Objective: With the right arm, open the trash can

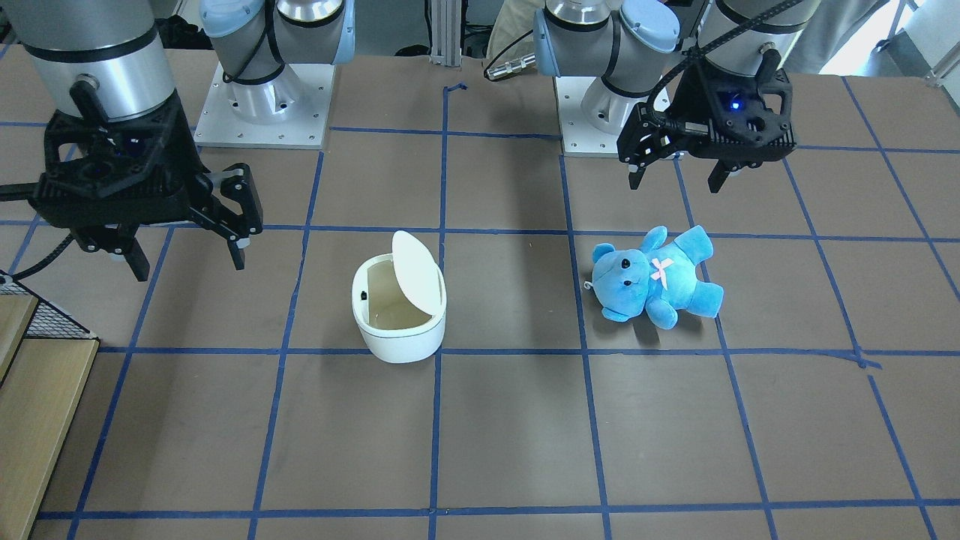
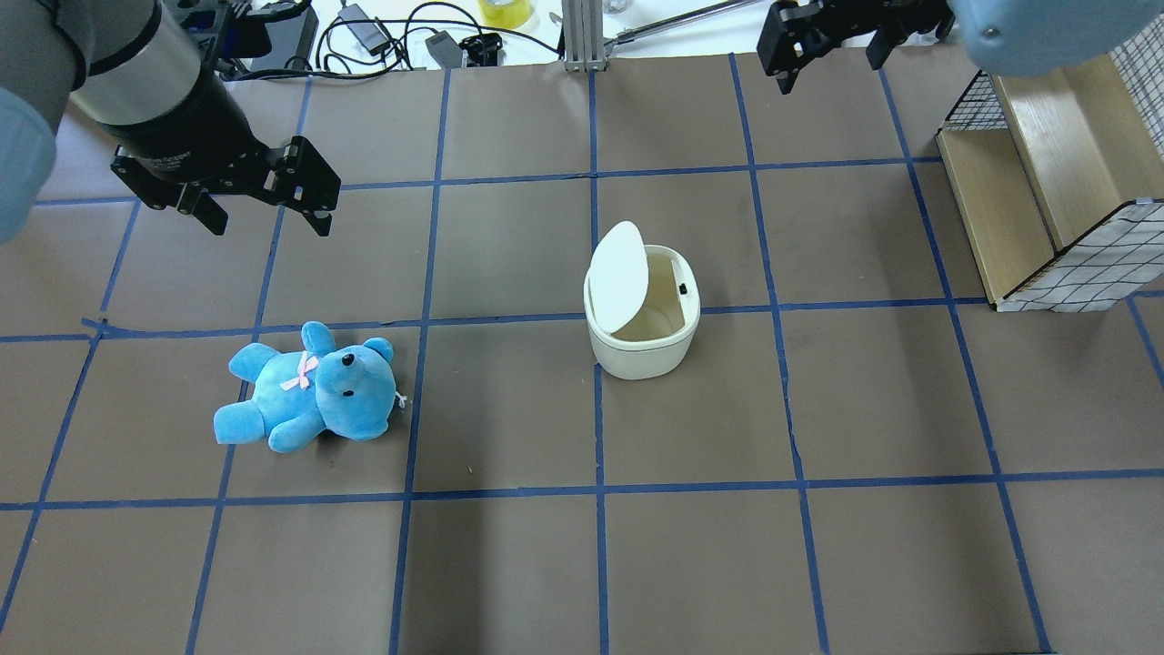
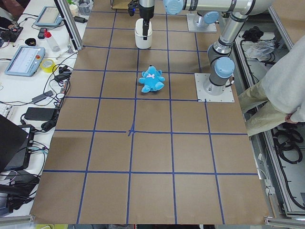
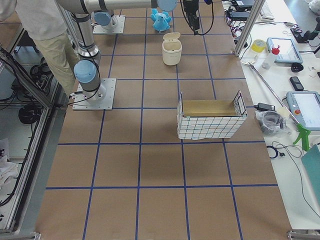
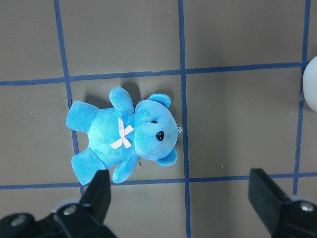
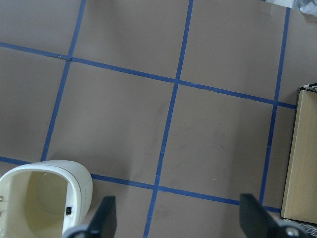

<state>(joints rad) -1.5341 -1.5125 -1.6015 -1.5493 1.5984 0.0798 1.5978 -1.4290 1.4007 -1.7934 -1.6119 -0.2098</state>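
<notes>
The white trash can (image 1: 401, 330) stands near the table's middle with its lid (image 1: 417, 271) swung up on edge, so the empty inside shows. It also shows in the overhead view (image 2: 641, 353) and at the lower left of the right wrist view (image 6: 81, 181). My right gripper (image 1: 187, 262) is open and empty. It hangs above the table, off to the can's side and apart from it; the overhead view shows it far back (image 2: 829, 71). My left gripper (image 1: 675, 182) is open and empty above a blue teddy bear (image 1: 652, 277).
The teddy bear (image 2: 314, 387) lies on its back on the robot's left side. A wooden crate with wire-mesh sides (image 2: 1046, 182) sits at the table's right edge. A person (image 3: 286, 81) stands beside the robot's base. Blue tape lines grid the brown table.
</notes>
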